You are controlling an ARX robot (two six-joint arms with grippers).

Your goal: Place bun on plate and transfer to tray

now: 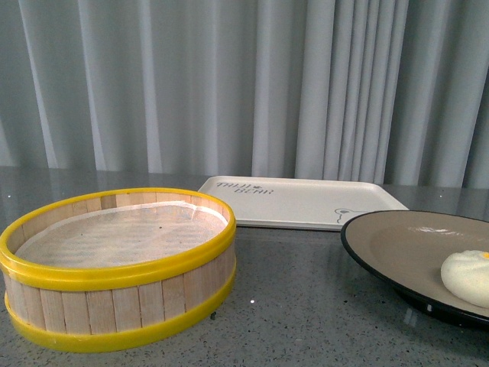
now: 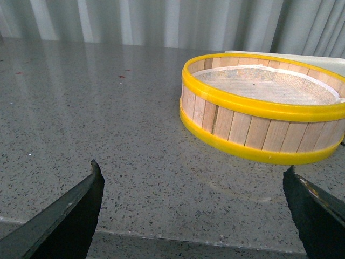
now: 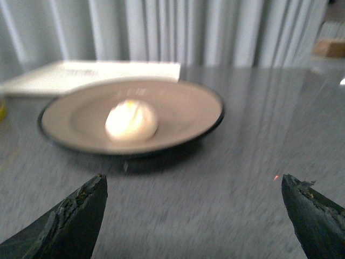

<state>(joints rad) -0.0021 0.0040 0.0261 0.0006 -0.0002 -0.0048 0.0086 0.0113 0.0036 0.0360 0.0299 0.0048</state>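
Over on the left, the left gripper [image 2: 193, 167] hangs low over the grey table [image 2: 108, 108], jaws spread wide with nothing between them. The yellow-rimmed steamer basket [image 2: 264, 108] sits just ahead of it, only a paper liner inside. Behind the basket lies the cream tray [image 1: 302, 200], flat and bare. Moving right, the plate [image 1: 397, 245] sits in front of the tray's right end, and the bun [image 1: 467, 277] is already resting on its beige inside. So step one looks done, and the transfer is the step in hand. The right gripper [image 3: 193, 178] faces the plate in a blurred view, jaws wide open, holding nothing. Next call, I'd say: close on the near black rim, pinch it, lift level so the bun doesn't roll, then carry it back onto the tray
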